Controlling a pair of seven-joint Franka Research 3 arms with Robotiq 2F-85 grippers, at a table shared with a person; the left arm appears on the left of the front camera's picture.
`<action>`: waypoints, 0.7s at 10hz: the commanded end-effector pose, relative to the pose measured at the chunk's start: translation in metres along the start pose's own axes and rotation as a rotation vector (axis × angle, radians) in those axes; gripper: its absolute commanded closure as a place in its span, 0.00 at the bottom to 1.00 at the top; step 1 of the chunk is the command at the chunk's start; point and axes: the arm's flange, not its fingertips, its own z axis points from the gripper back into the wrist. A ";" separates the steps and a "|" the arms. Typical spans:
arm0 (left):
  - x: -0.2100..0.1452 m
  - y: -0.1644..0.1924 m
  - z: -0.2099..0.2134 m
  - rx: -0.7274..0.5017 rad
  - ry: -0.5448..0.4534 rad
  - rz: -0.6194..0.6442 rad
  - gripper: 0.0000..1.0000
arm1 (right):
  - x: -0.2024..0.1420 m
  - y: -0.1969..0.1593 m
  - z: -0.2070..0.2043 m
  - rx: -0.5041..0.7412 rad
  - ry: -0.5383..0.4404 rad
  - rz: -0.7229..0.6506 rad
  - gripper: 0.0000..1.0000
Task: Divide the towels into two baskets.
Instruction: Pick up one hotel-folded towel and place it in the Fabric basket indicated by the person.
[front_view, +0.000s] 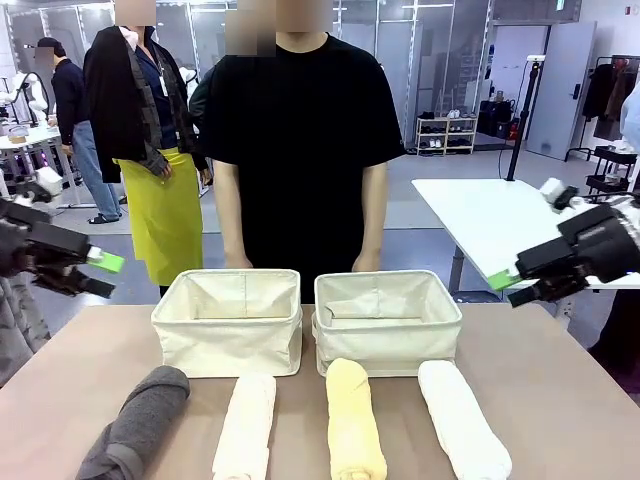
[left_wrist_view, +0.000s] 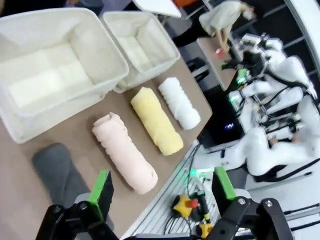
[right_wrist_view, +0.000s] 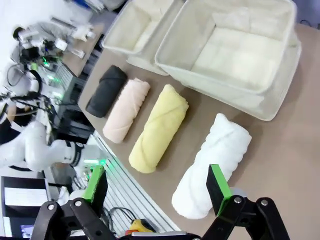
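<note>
Four rolled towels lie in a row on the table (front_view: 570, 400), side by side without touching, each pointing lengthwise toward the baskets. From the robot's left they are a dark grey towel (front_view: 135, 425), a cream-peach towel (front_view: 245, 425), a pale yellow towel (front_view: 355, 425) and a white towel (front_view: 462, 420).

Two cream fabric baskets stand just behind the row, close beside each other. The left basket (front_view: 228, 340) sits behind the grey and peach rolls, and the right basket (front_view: 388, 345) sits behind the yellow and white ones. The far ends of the rolls come close to the baskets' front walls. Both baskets show only bare fabric floors; all four towels lie on the table outside them.

One person (front_view: 300, 150) in a black shirt stands at the far side, directly behind the baskets, with hands low behind the rims.

Two grippers hang in the air. The left gripper (front_view: 103, 275) is over the table's left edge and the right gripper (front_view: 507, 289) is over its right edge. Both have their jaws spread wide, hold nothing, and are well apart from the towels and baskets.
</note>
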 end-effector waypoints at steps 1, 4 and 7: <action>-0.033 0.026 0.048 -0.053 -0.142 0.066 0.00 | -0.028 -0.029 0.041 0.054 -0.151 -0.101 0.00; -0.092 0.050 0.122 -0.058 -0.337 0.126 0.00 | -0.092 -0.074 0.134 0.089 -0.439 -0.248 0.00; -0.134 0.057 0.164 -0.075 -0.443 0.172 0.00 | -0.135 -0.107 0.205 0.146 -0.591 -0.345 0.00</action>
